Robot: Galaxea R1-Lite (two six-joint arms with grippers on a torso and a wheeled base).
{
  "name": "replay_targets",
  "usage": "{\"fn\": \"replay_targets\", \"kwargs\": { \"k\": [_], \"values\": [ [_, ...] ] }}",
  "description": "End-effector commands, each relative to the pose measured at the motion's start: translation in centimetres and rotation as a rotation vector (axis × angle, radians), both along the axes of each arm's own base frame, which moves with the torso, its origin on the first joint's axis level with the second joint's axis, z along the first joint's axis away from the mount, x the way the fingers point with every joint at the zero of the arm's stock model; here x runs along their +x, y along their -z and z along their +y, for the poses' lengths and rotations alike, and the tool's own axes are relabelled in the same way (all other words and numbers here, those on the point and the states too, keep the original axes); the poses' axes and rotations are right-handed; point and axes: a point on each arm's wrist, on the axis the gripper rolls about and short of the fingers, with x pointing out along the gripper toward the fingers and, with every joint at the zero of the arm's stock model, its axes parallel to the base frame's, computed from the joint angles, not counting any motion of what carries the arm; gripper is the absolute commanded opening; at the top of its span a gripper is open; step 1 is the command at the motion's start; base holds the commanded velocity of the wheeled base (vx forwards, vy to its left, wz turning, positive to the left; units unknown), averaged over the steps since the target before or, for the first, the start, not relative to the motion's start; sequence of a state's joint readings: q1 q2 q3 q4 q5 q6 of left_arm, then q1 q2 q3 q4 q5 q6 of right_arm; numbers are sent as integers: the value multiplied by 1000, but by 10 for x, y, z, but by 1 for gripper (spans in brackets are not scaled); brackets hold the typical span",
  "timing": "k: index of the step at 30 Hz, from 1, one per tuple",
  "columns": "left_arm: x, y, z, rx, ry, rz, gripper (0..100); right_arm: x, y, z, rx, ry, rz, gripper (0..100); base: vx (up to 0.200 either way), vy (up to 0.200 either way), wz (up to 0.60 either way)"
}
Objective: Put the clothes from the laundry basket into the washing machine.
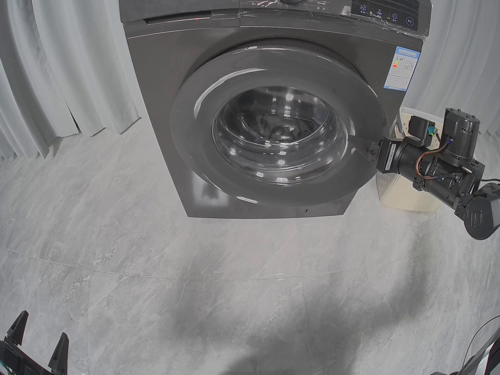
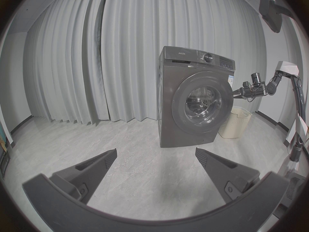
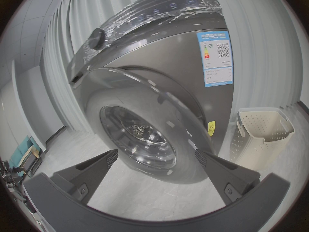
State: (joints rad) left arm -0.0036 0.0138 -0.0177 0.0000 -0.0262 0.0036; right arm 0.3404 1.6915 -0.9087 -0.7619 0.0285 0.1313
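White curtains [image 2: 96,49], grey tiled floor [image 1: 208,287]

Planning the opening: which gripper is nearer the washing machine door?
Right. The right gripper is by the right edge of the washing machine door; the left gripper is low, far off.

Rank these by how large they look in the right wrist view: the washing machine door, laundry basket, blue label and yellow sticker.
Largest to smallest:
1. washing machine door
2. laundry basket
3. blue label
4. yellow sticker
The door sits nearest the camera, which exaggerates it.

Grey front-loading washing machine [image 1: 156,79], cream perforated laundry basket [image 1: 403,196] just beside it
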Motion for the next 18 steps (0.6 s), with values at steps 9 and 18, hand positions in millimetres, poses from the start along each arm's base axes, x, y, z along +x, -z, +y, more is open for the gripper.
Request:
{"fn": "replay_targets", "kwargs": {
  "k": [9, 18],
  "values": [
    [0, 5, 0, -2, -1, 4, 100, -11, 34, 10, -36, -55, 92, 100, 0, -156, 0],
    [0, 5, 0, -2, -1, 4, 100, -20, 31, 22, -9, -133, 17, 100, 44, 0, 0]
  ]
}}
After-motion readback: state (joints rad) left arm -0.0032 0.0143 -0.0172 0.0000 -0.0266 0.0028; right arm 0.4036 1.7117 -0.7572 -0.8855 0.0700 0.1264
